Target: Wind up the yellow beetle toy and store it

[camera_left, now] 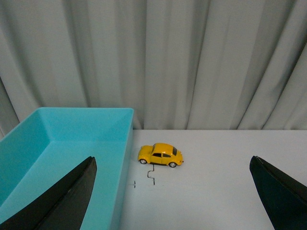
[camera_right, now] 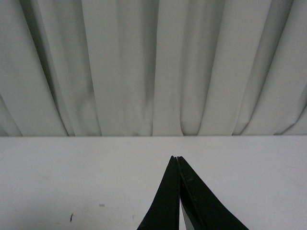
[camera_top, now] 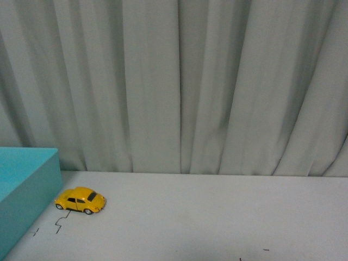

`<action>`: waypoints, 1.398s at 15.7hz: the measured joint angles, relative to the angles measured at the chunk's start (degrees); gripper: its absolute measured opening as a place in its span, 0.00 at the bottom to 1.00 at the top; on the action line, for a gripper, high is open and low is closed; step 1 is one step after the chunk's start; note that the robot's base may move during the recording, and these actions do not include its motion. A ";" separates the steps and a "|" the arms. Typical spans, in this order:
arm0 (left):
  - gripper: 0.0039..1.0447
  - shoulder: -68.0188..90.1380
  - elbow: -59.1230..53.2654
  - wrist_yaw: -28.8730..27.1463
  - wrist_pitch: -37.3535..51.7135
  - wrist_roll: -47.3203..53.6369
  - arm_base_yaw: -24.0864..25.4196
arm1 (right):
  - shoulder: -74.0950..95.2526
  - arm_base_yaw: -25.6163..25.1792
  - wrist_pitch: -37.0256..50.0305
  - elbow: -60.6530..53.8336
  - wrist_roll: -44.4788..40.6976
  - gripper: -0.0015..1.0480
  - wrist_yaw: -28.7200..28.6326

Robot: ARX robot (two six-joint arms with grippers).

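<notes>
The yellow beetle toy [camera_top: 80, 200] [camera_left: 160, 155] is seen standing on its wheels on the pale table [camera_top: 228, 217], just beside the long side wall of the turquoise box [camera_top: 27, 179] [camera_left: 72, 136] and apart from it, outside the box. A few thin dark marks [camera_top: 61, 223] [camera_left: 152, 175] are drawn on the table next to the toy, just off the same wall of the box. A grey pleated curtain [camera_top: 179, 81] is hung behind the box. The left gripper [camera_left: 172, 159] is spread wide with nothing held; one dark finger [camera_left: 72, 196] is seen over the box's open inside, the other well out from the box over the table. The right gripper [camera_right: 176, 160] is pressed closed, tips touching, and nothing is gripped; its place relative to the box cannot be told.
</notes>
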 joint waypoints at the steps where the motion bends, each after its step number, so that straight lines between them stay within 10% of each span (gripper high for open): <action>1: 0.94 0.00 0.00 0.00 0.02 0.00 0.00 | -1.49 0.00 -3.45 -0.59 0.02 0.02 0.02; 20: 0.94 0.00 0.00 -0.02 0.04 0.00 0.00 | -35.43 0.00 -36.54 -0.57 0.15 0.02 0.20; 22: 0.94 0.00 0.00 -0.02 0.02 0.00 0.00 | -35.58 0.00 -36.20 -0.57 0.15 0.19 0.17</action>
